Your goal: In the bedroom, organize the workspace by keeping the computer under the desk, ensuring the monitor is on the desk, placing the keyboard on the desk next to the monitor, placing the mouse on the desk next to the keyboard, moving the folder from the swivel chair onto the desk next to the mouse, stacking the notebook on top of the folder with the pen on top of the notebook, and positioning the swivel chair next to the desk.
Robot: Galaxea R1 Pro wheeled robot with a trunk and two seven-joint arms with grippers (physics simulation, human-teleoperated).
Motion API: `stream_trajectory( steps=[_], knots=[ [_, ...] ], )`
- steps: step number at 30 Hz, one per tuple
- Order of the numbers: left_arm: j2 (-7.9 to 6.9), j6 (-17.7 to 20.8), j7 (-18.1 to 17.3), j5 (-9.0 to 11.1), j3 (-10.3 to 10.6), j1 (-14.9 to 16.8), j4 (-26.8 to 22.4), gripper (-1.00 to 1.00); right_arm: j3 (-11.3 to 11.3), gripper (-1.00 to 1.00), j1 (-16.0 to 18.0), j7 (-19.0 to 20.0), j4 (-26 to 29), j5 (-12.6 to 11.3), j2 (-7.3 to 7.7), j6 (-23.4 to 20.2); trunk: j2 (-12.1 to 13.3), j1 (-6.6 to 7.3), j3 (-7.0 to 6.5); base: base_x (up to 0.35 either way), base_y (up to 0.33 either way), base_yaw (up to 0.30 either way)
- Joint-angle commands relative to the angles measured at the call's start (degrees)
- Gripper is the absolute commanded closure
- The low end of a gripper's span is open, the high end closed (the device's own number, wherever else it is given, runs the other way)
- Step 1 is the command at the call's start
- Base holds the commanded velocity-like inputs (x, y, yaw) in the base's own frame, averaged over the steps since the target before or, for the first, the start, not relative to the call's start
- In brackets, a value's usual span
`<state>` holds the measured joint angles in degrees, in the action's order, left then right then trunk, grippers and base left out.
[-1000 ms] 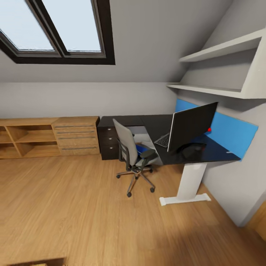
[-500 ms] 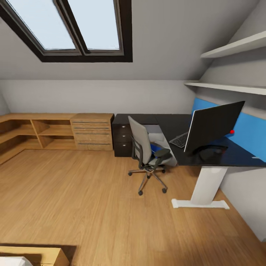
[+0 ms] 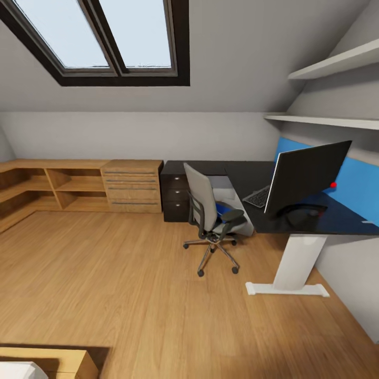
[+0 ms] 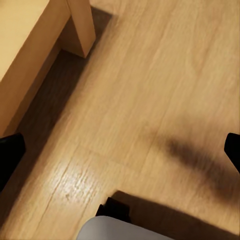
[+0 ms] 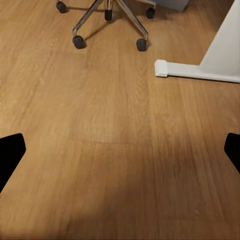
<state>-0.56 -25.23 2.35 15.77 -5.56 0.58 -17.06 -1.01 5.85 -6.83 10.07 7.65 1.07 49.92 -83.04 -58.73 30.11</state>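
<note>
Desk with its glossy black top and blue back panel stood against the right-hand wall in the head view, carried on a white pedestal leg with a flat foot on the wood floor. On the top stood the monitor, upright on its black stand, a small red dot at one lower corner. The keyboard lay on the desk just beside the monitor, partly hidden behind the screen's edge. The swivel chair stood on the floor close against the desk, its tall grey back turned toward the camera. The folder showed as a patch of bright blue on the chair seat. A pale grey box sat in the recess under the desk behind the chair; whether it was the computer could not be confirmed. Black drawers closed the desk's far end, with a light-wood cabinet beside them. A skylight was set in the sloped ceiling, and wall shelves hung above the desk.

In the left wrist view, the left gripper hung above bare floor, its two dark fingertips far apart at the frame edges, nothing between them. A light-wood furniture leg stood nearby.

In the right wrist view, the right gripper was likewise spread wide and empty over the floor. The chair's chrome base and castors and the desk's white foot lay ahead.
</note>
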Motion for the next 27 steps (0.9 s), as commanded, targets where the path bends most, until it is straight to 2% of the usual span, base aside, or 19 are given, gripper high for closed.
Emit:
stream_trajectory(
  steps=[1, 6, 7, 8, 9, 10, 11, 12, 14, 15, 17, 18, 20, 23, 25, 27],
  knots=[
    [0.01, -0.13, 0.07, 0.12, 0.09, 0.03, 0.02, -1.0, -0.09, -1.0, 0.04, -0.45, -0.03, 0.61, -0.01, 0.08, -0.44, -0.22, 0.24, 0.0, 0.0, 0.0],
    [0.19, 0.23, 0.11, 0.13, 0.24, 0.03, -0.31, -1.0, -0.04, -1.0, 0.04, -0.39, 0.02, 0.65, -0.02, -0.03, -2.45, -1.32, 1.21, 0.0, 0.0, -0.026],
    [1.63, 10.99, 2.45, 0.05, 0.37, 0.03, -9.9, -1.0, -0.26, -1.0, 0.28, -0.58, 0.64, 0.33, -0.08, -1.27, -2.85, -1.54, 1.39, 0.0, 0.0, -0.002],
    [1.7, 13.45, 3.17, 0.07, 0.39, 0.03, -11.78, -1.0, -0.3, -1.0, 0.49, -0.65, 0.8, 0.26, -0.24, -2.23, -3.25, -1.76, 1.57, 0.0, 0.0, -0.002],
    [3.06, 22.89, 5.3, 0.03, 0.42, 1.05, -21.12, -1.0, -0.38, -1.0, 4.79, -1.25, 3.89, 0.21, -1.9, -11.45, -3.65, -1.98, 1.75, 0.0, 0.0, 0.0],
    [3.76, 25.59, 5.98, -0.03, 0.43, 1.69, -23.98, -1.0, -0.4, -1.0, 6.58, -1.57, 4.97, 0.2, -2.4, -14.73, -4.05, -2.2, 1.93, 0.0, 0.0, 0.0],
    [8.32, 37.58, 13.46, -1.98, 0.47, 7.8, -32.99, -1.0, -0.46, -1.0, 17.15, -4.25, 8.08, 0.08, -4.12, -28.43, -4.45, -2.42, 2.11, 0.0, 0.0, 0.0],
    [10.05, 43.24, 17.72, -2.89, 0.75, 11.73, -34.44, -1.0, -0.51, -1.0, 22.34, -5.4, 8.53, -0.03, -4.61, -33.54, -4.86, -2.64, 2.29, 0.0, 0.0, 0.0],
    [10.55, 49.37, 20.83, -3.45, 1.92, 16.33, -35.39, -1.0, -0.54, -1.0, 28.2, -6.12, 8.74, -1.09, -4.91, -38.52, -5.66, -3.08, 2.65, 0.0, 0.0, 0.0],
    [10.55, 50.31, 21.27, -3.52, 2.23, 17.2, -35.6, -1.0, -0.53, -1.0, 29.45, -6.22, 8.76, -1.61, -4.93, -39.31, -6.06, -3.3, 2.83, 0.0, 0.0, 0.0],
    [10.55, 52.48, 22.23, -3.72, 3.35, 19.38, -37.22, -1.0, -0.51, -1.0, 33.59, -6.46, 8.64, -4.17, -4.96, -41.22, -6.86, -3.74, 3.19, 0.0, 0.0, 0.0],
    [10.55, 52.78, 22.34, -3.74, 3.67, 19.7, -37.84, -1.0, -0.51, -1.0, 34.42, -6.49, 8.53, -4.81, -4.95, -41.5, -7.26, -3.96, 3.37, 0.0, 0.0, 0.0],
    [10.55, 53.13, 22.48, -3.8, 4.36, 20.15, -39.13, -1.0, -0.53, -1.0, 35.78, -6.52, 8.27, -6.04, -4.98, -41.87, -8.06, -4.4, 3.73, 0.0, 0.0, 0.0],
    [10.55, 53.05, 22.62, -3.92, 6.61, 20.78, -41.17, -1.0, -0.21, -1.0, 37.82, -6.42, 7.69, -8.29, -5.21, -41.97, -9.27, -5.05, 4.27, 0.0, 0.0, 0.0],
    [10.55, 52.53, 22.58, -3.93, 6.87, 20.84, -41.52, -1.0, -0.12, -1.0, 38.01, -6.35, 7.59, -8.44, -5.25, -41.91, -10.07, -5.49, 4.63, 0.0, 0.0, 0.0],
    [9.9, 50.64, 22.42, -3.92, 7.2, 20.93, -42.76, -1.0, -0.06, -1.0, 38.24, -5.84, 7.68, -8.72, -5.17, -41.94, -10.87, -5.93, 4.99, 0.0, 0.0, 0.0]
  ],
)
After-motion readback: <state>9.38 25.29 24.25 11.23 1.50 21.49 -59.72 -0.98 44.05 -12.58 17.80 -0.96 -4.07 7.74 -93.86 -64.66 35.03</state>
